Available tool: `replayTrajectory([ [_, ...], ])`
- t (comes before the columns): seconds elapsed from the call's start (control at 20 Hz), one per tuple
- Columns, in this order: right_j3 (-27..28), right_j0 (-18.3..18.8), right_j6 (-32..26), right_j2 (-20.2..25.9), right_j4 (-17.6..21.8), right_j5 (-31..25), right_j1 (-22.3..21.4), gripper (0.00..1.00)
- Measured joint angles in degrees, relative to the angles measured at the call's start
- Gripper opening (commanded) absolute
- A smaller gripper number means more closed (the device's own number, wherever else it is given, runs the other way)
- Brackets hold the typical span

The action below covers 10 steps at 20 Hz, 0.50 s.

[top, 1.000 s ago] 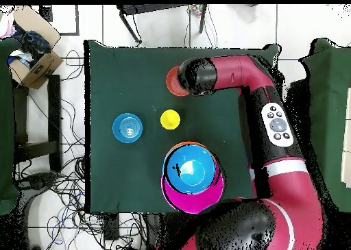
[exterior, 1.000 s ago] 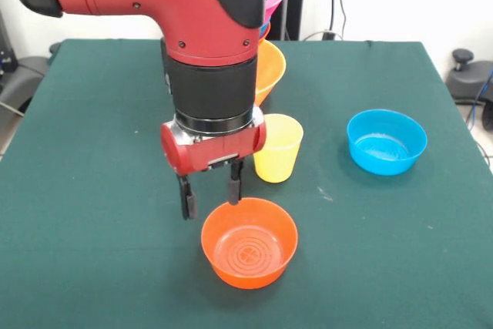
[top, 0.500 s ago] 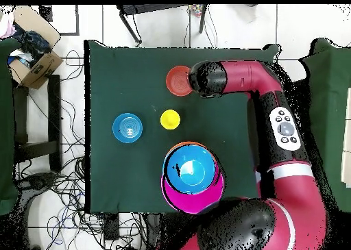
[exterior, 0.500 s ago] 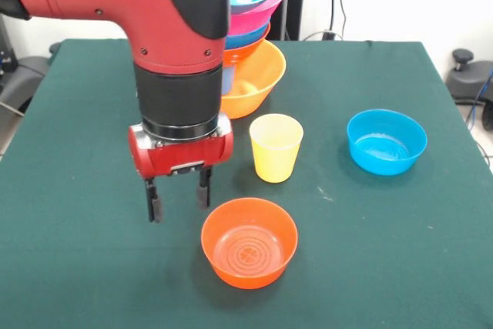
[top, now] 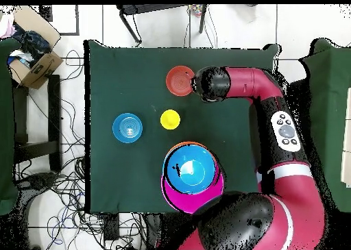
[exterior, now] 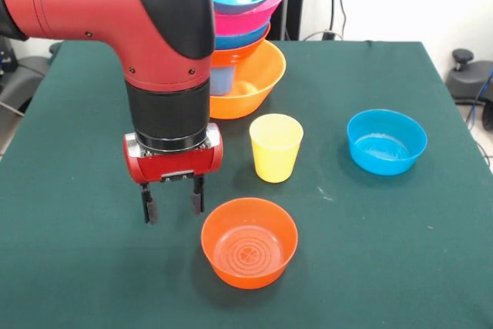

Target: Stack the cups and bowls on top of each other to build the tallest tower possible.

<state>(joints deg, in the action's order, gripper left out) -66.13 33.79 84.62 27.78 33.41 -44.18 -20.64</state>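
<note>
My gripper hangs open and empty just left of a red-orange bowl, which sits alone near the table's front edge; the bowl also shows in the overhead view. A yellow cup stands upright behind that bowl. A blue bowl sits to the right. The tower stands at the back: a big orange bowl at the base, then nested orange, blue and pink bowls with a blue bowl on top. From overhead the tower is near the robot's base.
The dark green table ends close in front of the red-orange bowl. My red arm partly covers the tower's left side. A cardboard box and cables lie on the floor beside the table.
My gripper has moved away from the red-orange bowl's rim to its left, in the front view, and stays open. The bowl, cup and tower have not moved.
</note>
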Motion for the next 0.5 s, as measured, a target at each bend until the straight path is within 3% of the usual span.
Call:
replayTrajectory([
  [0.5,0.1,0.0,0.0,-0.1,-3.4,0.2,0.5,1.00],
])
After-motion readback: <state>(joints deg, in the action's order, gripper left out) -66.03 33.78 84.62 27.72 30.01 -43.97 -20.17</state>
